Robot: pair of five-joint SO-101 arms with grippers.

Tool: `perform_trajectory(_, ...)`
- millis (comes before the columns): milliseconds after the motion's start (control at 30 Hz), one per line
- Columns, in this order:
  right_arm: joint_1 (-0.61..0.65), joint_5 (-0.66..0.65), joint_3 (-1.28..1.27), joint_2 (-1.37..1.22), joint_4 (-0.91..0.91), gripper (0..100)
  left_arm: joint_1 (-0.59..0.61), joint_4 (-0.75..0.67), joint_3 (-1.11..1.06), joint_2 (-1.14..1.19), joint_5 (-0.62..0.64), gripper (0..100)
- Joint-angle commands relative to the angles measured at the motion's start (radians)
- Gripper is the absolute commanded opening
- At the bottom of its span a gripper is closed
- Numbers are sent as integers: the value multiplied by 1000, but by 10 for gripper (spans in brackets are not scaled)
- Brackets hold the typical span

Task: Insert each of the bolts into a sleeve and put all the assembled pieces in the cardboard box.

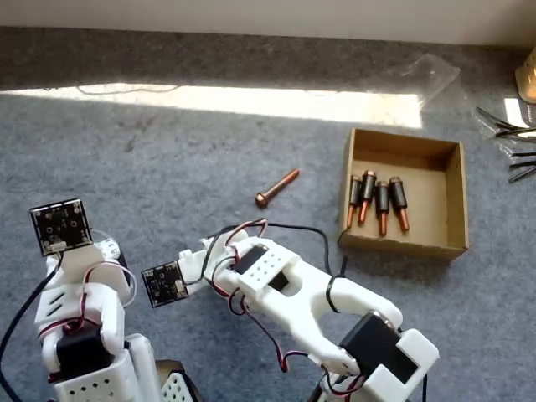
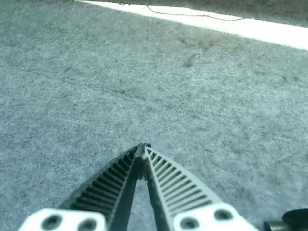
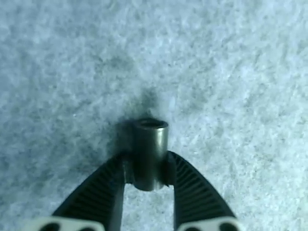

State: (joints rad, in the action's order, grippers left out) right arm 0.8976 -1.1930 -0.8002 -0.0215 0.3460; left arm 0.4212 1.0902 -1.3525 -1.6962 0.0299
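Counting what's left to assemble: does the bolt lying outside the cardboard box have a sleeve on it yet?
No, bare. The bolt lies on the carpet, copper along its whole length; a sleeve sits in the right gripper.

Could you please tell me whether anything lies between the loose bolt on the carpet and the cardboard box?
Nothing visible does. Only bare grey carpet separates the bolt from the nearest wall of the cardboard box. Inside, four assembled pieces lie toward that wall, with bare box floor beyond them.

Sleeve [image 3: 150, 139] flanks hidden by right tool [image 3: 148, 159]; corner object [image 2: 288, 221] cut off.
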Motion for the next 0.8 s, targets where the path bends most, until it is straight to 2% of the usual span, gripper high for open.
perform_trajectory(0,-38,-11,24,-13,-27,5,16,-80,-13,-4,-8,7)
perform_trajectory(133,-73,-6,24,58,-27,5,16,-78,-18,-4,-8,7)
perform_trajectory(300,-67,-6,4,294,-18,5,16,-81,-19,-4,-8,7)
perform_trajectory(600,-88,-6,-159,766,15,5,16,-83,-21,-4,-8,7)
perform_trajectory(767,-90,-6,-272,935,15,5,16,-83,-22,-4,-8,7)
